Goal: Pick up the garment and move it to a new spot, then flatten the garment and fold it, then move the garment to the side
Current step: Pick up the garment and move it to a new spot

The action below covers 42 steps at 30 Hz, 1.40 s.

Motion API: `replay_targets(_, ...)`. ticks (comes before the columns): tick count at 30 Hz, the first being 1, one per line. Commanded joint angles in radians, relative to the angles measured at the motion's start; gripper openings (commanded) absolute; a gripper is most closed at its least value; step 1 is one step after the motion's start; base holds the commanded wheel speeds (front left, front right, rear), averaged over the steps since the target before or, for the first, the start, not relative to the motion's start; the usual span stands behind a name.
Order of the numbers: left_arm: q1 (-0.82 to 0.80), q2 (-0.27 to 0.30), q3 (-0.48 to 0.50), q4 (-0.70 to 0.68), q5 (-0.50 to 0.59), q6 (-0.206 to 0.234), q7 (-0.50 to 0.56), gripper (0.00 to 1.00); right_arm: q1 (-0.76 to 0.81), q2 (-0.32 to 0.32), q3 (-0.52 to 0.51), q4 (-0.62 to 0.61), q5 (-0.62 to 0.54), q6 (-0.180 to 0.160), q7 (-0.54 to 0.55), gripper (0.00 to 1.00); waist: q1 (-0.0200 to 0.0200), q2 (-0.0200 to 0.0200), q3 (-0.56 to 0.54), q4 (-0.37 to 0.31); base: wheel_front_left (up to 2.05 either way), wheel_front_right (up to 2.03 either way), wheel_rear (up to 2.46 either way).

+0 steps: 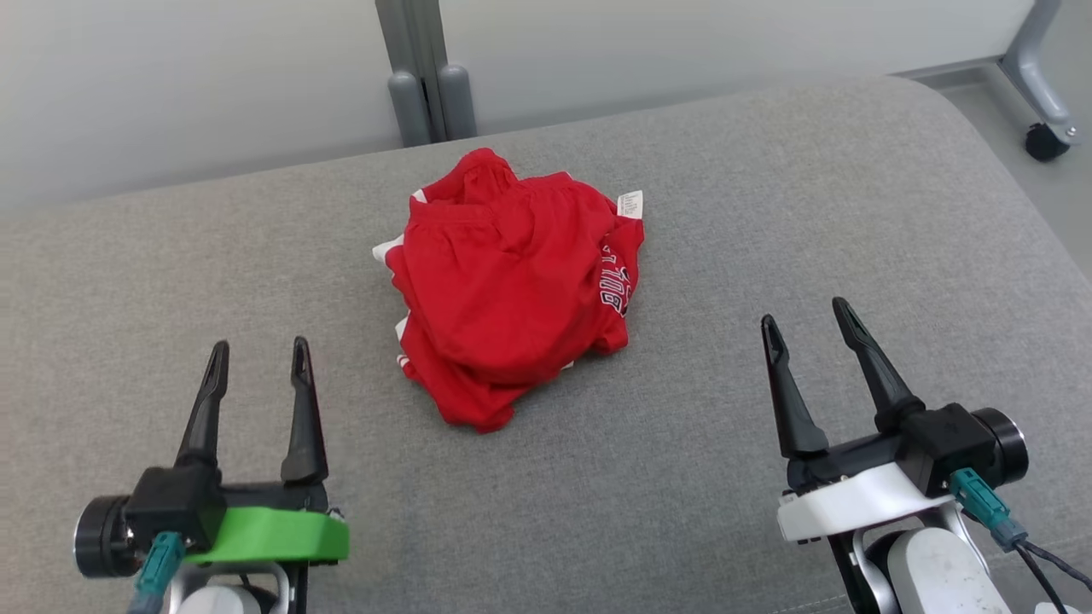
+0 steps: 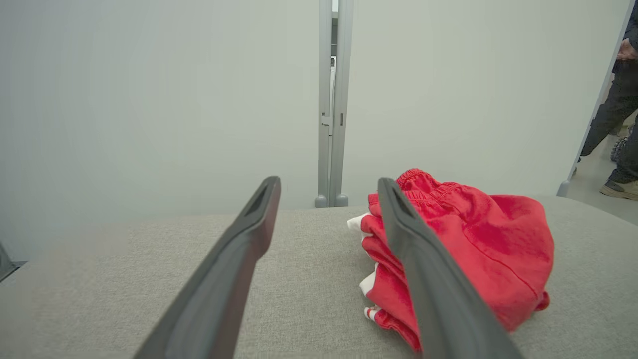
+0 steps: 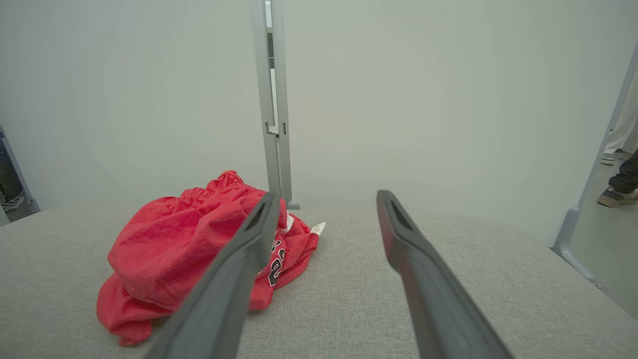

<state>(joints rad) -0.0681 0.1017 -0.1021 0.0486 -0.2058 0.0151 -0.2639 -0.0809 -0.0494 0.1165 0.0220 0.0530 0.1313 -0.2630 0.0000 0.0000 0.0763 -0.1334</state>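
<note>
- Garment [image 1: 512, 290]: red, with white trim and dark lettering on its 3 o'clock side. It lies in a crumpled heap on the grey surface [image 1: 810, 196], near the middle of the head view.
- A white label [image 1: 630, 203] sticks out at the heap's 1 o'clock edge.
- Left end effector [image 1: 260, 344]: at 7 o'clock in the head view, fingers spread wide with nothing between them. It is apart from the garment, which lies at about 1 o'clock from it.
- Left wrist view: the heap sits behind the finger toward 3 o'clock [image 2: 428, 269]. The heap's near edge shows in the gap between the fingers.
- Right end effector [image 1: 805, 310]: at 4 o'clock in the head view, fingers also spread wide and holding nothing. The garment lies at about 10 o'clock from it, with clear grey cloth between.
- Right wrist view: the heap lies toward 9 o'clock, partly behind the finger on that side [image 3: 234, 279].
- Grey post [image 1: 422, 77] at 12 o'clock, standing against the pale wall [image 1: 171, 85] behind the surface.
- Caster [image 1: 1045, 141] at 2 o'clock, on the floor off the surface's corner.
- A person's shoe [image 3: 615, 196] shows at 3 o'clock in the right wrist view.
</note>
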Motion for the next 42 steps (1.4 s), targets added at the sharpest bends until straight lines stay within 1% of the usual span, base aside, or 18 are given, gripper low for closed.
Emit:
replay_targets(1, 0.032, -0.010, 0.017, -0.013, 0.019, -0.008, -0.001, 1.00, 0.015, -0.002, -0.006, 0.001, -0.004, -0.001, -0.003, 1.00, 0.0000, 0.0000, -0.035, 0.029, 0.00, 0.00, 0.00)
replay_targets(4, 0.082, -0.028, 0.033, -0.020, 0.047, -0.025, -0.001, 1.00, 0.034, -0.002, -0.018, 0.005, 0.001, -0.001, -0.003, 1.00, 0.0000, 0.0000, -0.049, 0.037, 0.00, 0.00, 0.00)
replay_targets(8, 0.116, -0.043, 0.029, -0.016, 0.069, -0.045, -0.001, 1.00, 0.054, -0.002, -0.022, 0.013, 0.002, -0.001, -0.003, 1.00, 0.0000, 0.0000, -0.066, 0.043, 0.00, 0.00, 0.00)
replay_targets(10, 0.119, -0.046, 0.026, -0.001, 0.074, -0.051, -0.001, 1.00, 0.058, -0.002, -0.020, 0.017, 0.001, -0.001, -0.003, 1.00, 0.0000, 0.0000, -0.071, 0.044, 0.00, 0.00, 0.00)
replay_targets(13, 0.098, -0.050, 0.003, 0.042, 0.080, -0.074, -0.001, 1.00, 0.054, -0.002, -0.018, 0.020, 0.000, -0.001, -0.003, 1.00, 0.0000, 0.0000, -0.072, 0.039, 0.00, 0.00, 0.00)
replay_targets(18, 0.004, -0.050, -0.074, 0.176, 0.096, -0.117, -0.001, 1.00, 0.039, -0.002, -0.012, 0.017, -0.007, -0.001, -0.003, 1.00, 0.0000, 0.0000, -0.056, 0.025, 0.00, 0.00, 0.00)
replay_targets(20, -0.048, -0.049, -0.111, 0.260, 0.113, -0.128, -0.001, 1.00, 0.036, -0.002, -0.006, 0.019, -0.012, -0.001, -0.003, 1.00, 0.0000, 0.0000, -0.044, 0.014, 0.00, 0.00, 0.00)
replay_targets(25, -0.214, -0.048, -0.155, 0.434, 0.126, -0.137, -0.001, 1.00, 0.017, -0.002, 0.004, 0.017, -0.014, -0.001, -0.003, 1.00, 0.0000, 0.0000, 0.008, -0.021, 0.00, 0.00, 0.00)
replay_targets(33, -0.405, -0.034, -0.185, 0.637, 0.099, -0.144, -0.001, 1.00, -0.021, -0.002, 0.000, 0.007, -0.008, -0.001, -0.003, 1.00, 0.0000, 0.0000, 0.092, -0.068, 0.00, 0.00, 0.00)
replay_targets(38, -0.482, -0.027, -0.229, 0.701, 0.091, -0.146, -0.001, 1.00, -0.049, -0.002, -0.003, 0.000, -0.005, -0.001, -0.003, 1.00, 0.0000, 0.0000, 0.138, -0.079, 0.00, 0.00, 0.00)
replay_targets(39, -0.495, -0.024, -0.238, 0.702, 0.086, -0.146, -0.001, 0.69, -0.054, -0.002, -0.003, -0.002, -0.004, -0.001, -0.003, 1.00, 0.0000, 0.0000, 0.145, -0.080, 0.00, 0.00, 0.00)
replay_targets(40, -0.507, -0.019, -0.245, 0.703, 0.080, -0.146, -0.001, 0.00, -0.059, -0.002, -0.002, -0.004, -0.003, -0.001, -0.003, 1.00, 0.0000, 0.0000, 0.154, -0.081, 0.00, 0.00, 0.00)
replay_targets(42, -0.521, -0.012, -0.271, 0.704, 0.070, -0.146, -0.001, 0.00, -0.069, -0.002, -0.003, -0.007, -0.001, -0.001, -0.003, 1.00, 0.0000, 0.0000, 0.165, -0.083, 0.00, 0.00, 0.00)
